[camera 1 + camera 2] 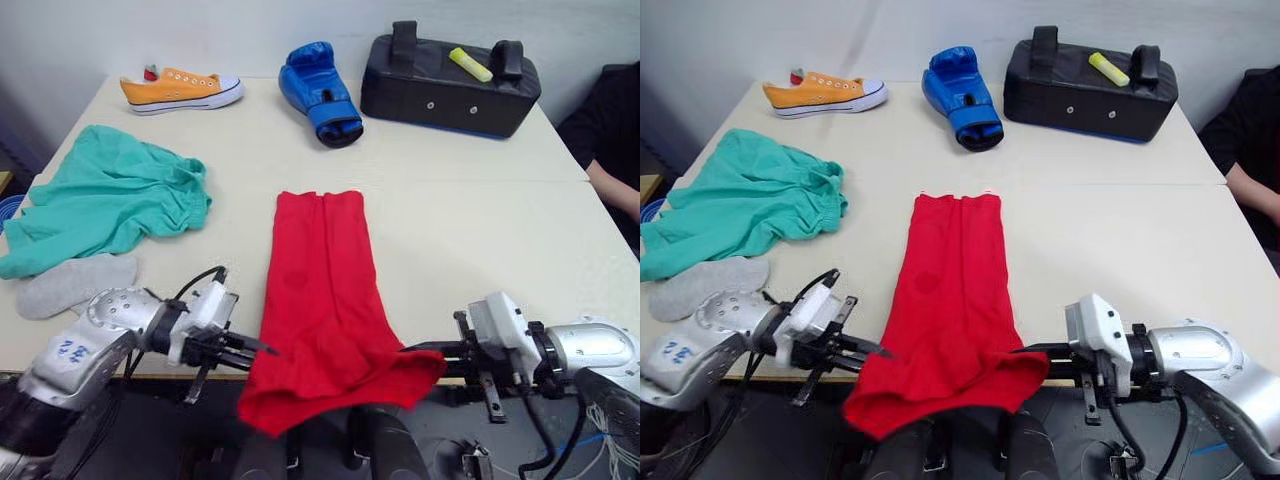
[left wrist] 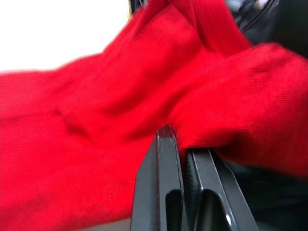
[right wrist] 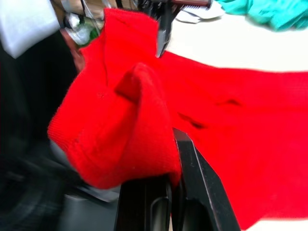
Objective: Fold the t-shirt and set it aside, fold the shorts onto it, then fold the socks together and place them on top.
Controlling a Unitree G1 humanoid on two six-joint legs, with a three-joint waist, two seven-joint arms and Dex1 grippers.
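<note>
Both grippers, left (image 1: 262,349) and right (image 1: 418,347), pinch the t-shirt's (image 1: 322,280) overhanging near edge.

The t-shirt (image 1: 322,290) is lying mid-table (image 1: 480,240), its near end overhanging the edge. The shorts (image 1: 110,195) are lying to its left, the socks (image 1: 70,283) just before them.

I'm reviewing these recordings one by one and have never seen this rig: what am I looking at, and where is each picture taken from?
A humanoid robot with two arms works at a table. Two pictures come from its head, two from cameras on its wrists. The left gripper and right gripper each pinch the near edge of the red t-shirt, folded into a long strip and hanging off the table. The teal shorts and grey socks lie to the left. At the back sit an orange sneaker, a blue boxing glove and a black strike pad.
</note>
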